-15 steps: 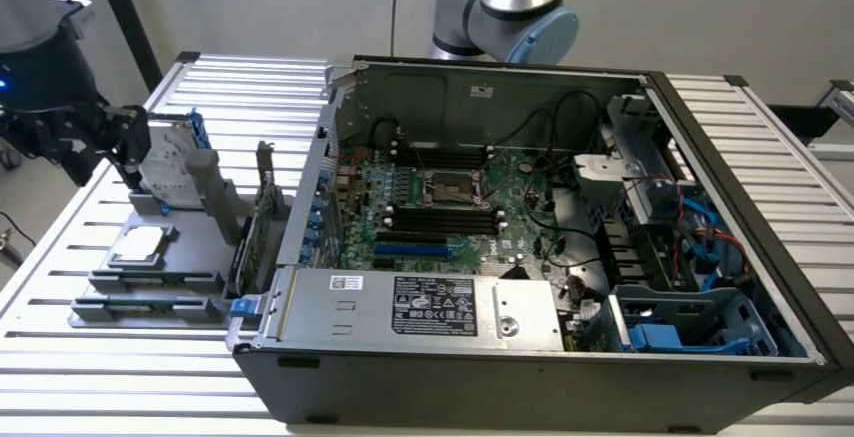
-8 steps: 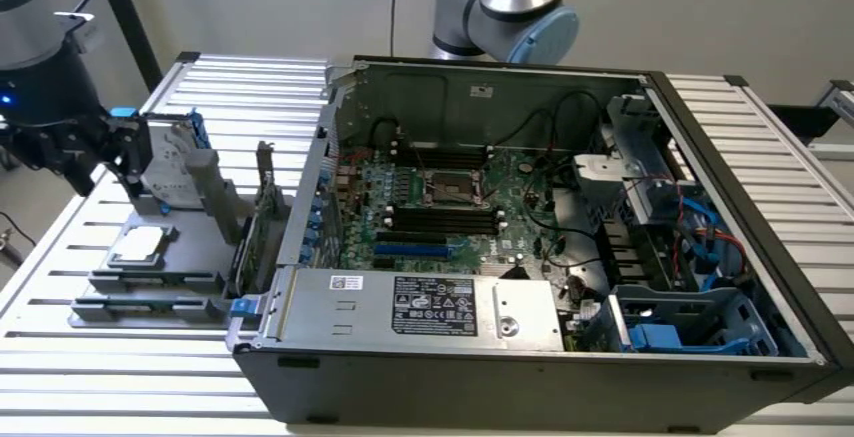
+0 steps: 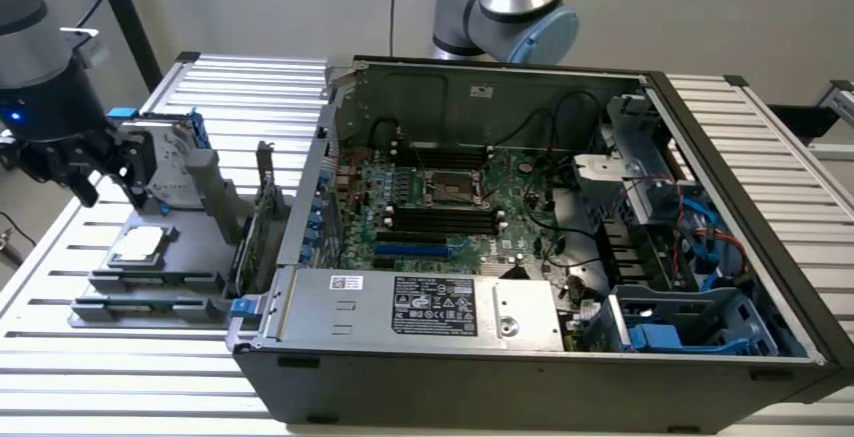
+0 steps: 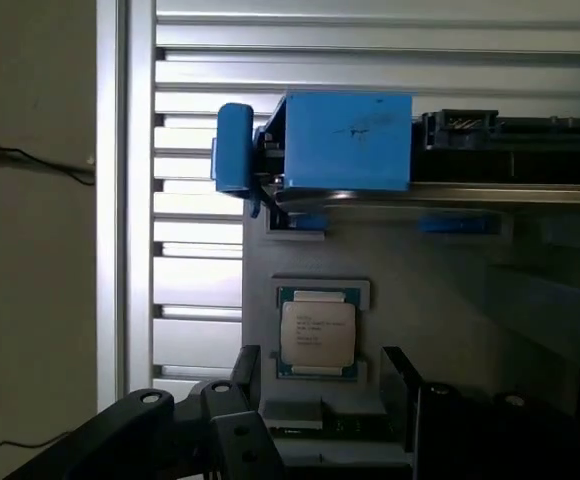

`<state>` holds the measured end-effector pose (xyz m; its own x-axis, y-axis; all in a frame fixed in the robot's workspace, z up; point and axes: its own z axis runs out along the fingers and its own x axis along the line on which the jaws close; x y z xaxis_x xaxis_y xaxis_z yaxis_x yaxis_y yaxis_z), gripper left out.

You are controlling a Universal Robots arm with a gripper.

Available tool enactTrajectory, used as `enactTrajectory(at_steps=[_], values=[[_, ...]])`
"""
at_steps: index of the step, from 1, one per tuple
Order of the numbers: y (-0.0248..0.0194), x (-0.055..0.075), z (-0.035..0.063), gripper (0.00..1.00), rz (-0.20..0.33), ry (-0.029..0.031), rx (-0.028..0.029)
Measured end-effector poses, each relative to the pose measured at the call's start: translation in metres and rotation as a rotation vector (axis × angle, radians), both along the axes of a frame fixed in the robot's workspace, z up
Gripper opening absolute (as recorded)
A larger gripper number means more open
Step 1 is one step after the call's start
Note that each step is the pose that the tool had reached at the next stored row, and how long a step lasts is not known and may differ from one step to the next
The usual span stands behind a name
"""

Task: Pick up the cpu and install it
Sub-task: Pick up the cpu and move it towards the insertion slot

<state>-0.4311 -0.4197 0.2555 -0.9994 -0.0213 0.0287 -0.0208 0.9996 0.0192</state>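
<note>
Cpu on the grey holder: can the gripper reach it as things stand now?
Probably yes. The gripper hangs open over the cpu, which lies flat and uncovered in the holder; the blue bracket stands off to one side, not between them.

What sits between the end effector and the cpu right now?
Nothing: in the wrist view the open end effector hangs above the cpu, with just bare grey holder plate around the chip.

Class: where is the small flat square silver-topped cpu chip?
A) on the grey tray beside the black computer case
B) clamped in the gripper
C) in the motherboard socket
A: the cpu lies on the grey tray, outside the case, clear of the open gripper.
</note>
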Motion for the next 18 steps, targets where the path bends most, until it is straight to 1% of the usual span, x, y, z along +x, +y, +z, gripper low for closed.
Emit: enactTrajectory(at_steps=[10, 18], values=[[-0.0039, 0.0, -0.0183, 0.6, 0.006, -0.0001, 0.0], [-0.0061, 0.0, -0.0328, 0.6, 0.006, -0.0001, 0.0001]])
